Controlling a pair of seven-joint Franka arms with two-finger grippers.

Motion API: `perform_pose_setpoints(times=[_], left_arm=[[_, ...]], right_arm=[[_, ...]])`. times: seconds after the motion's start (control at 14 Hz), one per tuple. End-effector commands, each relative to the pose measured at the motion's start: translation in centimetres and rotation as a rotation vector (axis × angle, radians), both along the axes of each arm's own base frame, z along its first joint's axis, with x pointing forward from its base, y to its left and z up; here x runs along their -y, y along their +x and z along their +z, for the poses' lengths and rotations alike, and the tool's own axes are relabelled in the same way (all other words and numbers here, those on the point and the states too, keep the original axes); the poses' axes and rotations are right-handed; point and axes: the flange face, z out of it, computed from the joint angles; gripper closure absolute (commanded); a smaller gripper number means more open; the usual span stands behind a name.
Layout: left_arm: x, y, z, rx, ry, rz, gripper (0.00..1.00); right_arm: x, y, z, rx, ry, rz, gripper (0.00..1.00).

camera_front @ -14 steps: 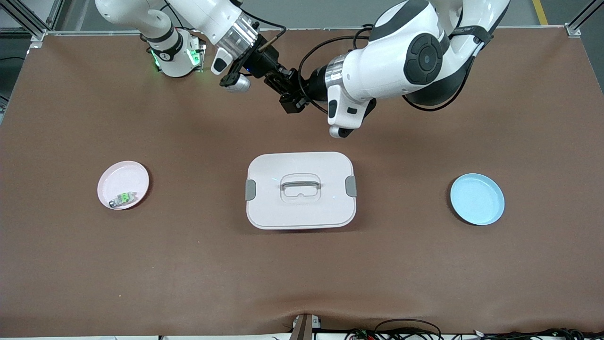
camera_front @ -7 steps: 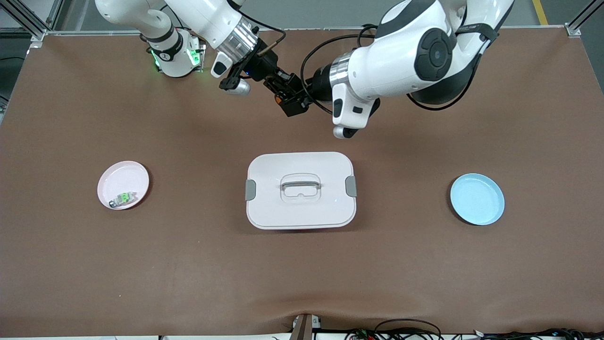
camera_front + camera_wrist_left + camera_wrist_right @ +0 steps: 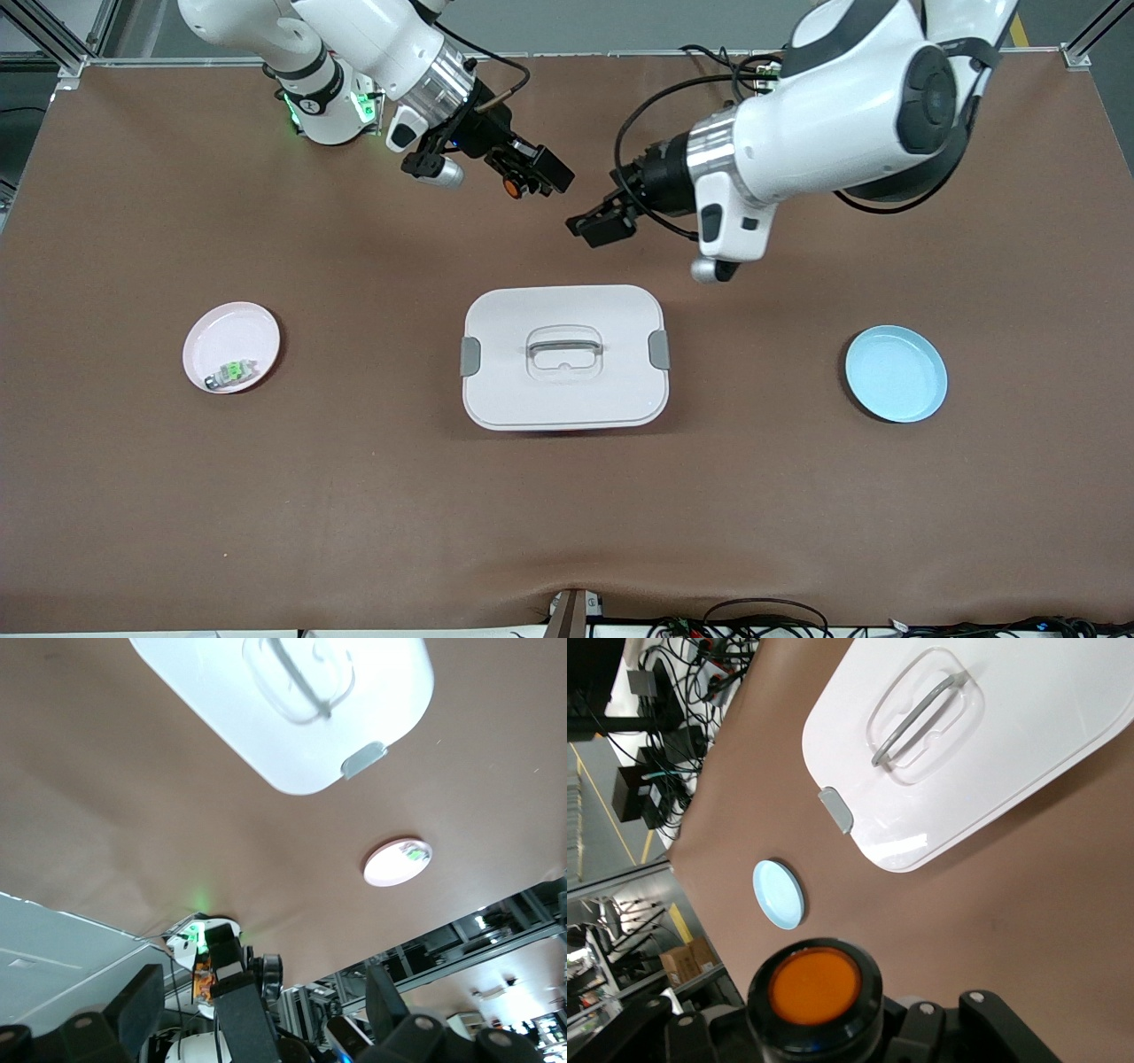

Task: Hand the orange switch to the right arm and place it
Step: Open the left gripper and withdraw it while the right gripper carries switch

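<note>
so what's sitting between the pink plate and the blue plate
The white lidded box, closed, handle on top, lies between the pink plate and the blue plate; bare brown mat on each side of it. The front view shows it.

My brown tabletop (image 3: pixel 354 514) is edged by an aluminium frame (image 3: pixel 53 40). Grey floor (image 3: pixel 567 27) shows above it; cables (image 3: pixel 762 620) trail below its near edge.

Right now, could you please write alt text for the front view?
The right gripper holds the orange switch above the brown table, while the open, empty left gripper hangs close by. Below them sit a pink plate, a white lidded box and a blue plate.
</note>
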Motion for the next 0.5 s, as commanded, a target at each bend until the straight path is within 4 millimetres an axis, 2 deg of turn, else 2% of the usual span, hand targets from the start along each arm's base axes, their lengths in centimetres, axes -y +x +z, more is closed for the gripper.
perform_pose_setpoints(times=[0.0, 0.14, 0.43], left_arm=[[-3.2, 0.7, 1.3, 0.039, 0.028, -0.012, 0.00], [-6.5, 1.8, 1.3, 0.097, 0.074, -0.048, 0.00], [-12.7, 3.9, -0.3, 0.220, 0.239, -0.184, 0.00]], right_arm=[[1.8, -0.1, 0.4, 0.045, -0.086, 0.100, 1.00], [3.7, 0.3, 0.0, 0.051, -0.192, 0.212, 1.00], [8.9, 1.8, -0.5, 0.086, -0.354, 0.464, 1.00]])
